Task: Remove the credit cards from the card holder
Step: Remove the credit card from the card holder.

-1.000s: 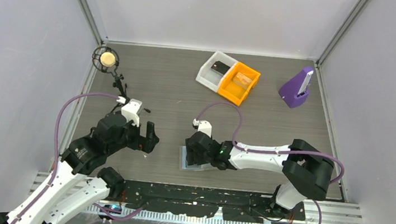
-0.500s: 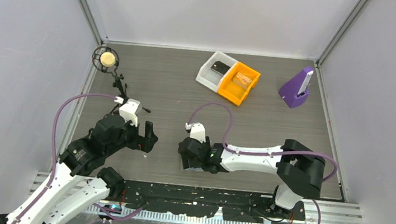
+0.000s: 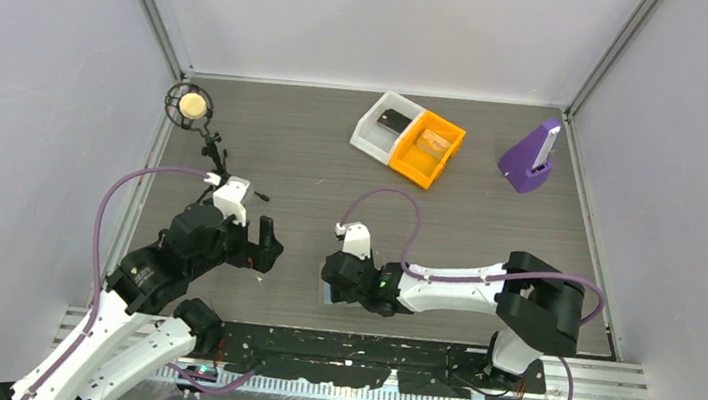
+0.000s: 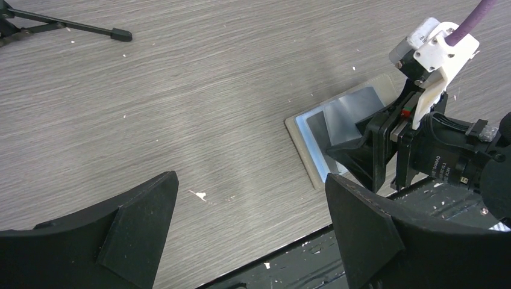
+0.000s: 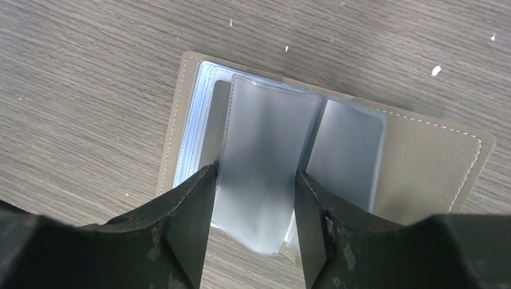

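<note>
Card holder [image 5: 422, 162] lies splayed open at the table's [image 5: 72, 72] six o'clock edge. Right gripper [image 5: 254, 174] straddles a clear sleeve [image 5: 265, 144], likely to free a card (pinched or merely bracketed, cannot tell). At nine o'clock, left gripper [image 4: 250, 177] hangs released, spare.

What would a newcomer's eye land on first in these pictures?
The open card holder lies near the front edge of the table, a frosted sleeve standing between the fingers of the right hand. Behind, a bright orange bin sits beside a white bin, with a purple stand at far right.
</note>
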`<state>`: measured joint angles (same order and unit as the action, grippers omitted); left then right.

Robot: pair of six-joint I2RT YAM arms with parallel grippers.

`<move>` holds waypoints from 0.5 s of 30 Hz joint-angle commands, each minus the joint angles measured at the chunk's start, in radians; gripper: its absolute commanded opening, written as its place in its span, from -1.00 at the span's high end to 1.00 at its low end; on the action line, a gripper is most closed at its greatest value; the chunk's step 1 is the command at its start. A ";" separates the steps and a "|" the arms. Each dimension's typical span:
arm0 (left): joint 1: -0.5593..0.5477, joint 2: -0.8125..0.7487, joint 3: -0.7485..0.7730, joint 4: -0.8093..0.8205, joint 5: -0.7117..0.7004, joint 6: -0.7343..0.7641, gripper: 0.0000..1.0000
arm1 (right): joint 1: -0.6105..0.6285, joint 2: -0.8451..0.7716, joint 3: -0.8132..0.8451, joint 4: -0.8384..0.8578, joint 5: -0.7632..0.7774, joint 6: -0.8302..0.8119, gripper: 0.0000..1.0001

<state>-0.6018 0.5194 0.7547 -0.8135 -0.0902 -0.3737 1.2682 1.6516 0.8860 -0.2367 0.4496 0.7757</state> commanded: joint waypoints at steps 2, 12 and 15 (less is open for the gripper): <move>0.004 0.016 -0.019 0.033 0.076 -0.056 -0.88 | 0.004 -0.084 -0.075 0.136 -0.027 0.028 -0.06; 0.004 0.093 -0.159 0.207 0.248 -0.218 -0.67 | -0.063 -0.157 -0.273 0.524 -0.193 0.099 0.11; 0.004 0.139 -0.231 0.317 0.311 -0.263 -0.55 | -0.092 -0.175 -0.375 0.668 -0.264 0.139 0.16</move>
<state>-0.6018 0.6155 0.5884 -0.6807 0.1085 -0.5499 1.2114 1.5200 0.6109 0.1669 0.2871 0.8417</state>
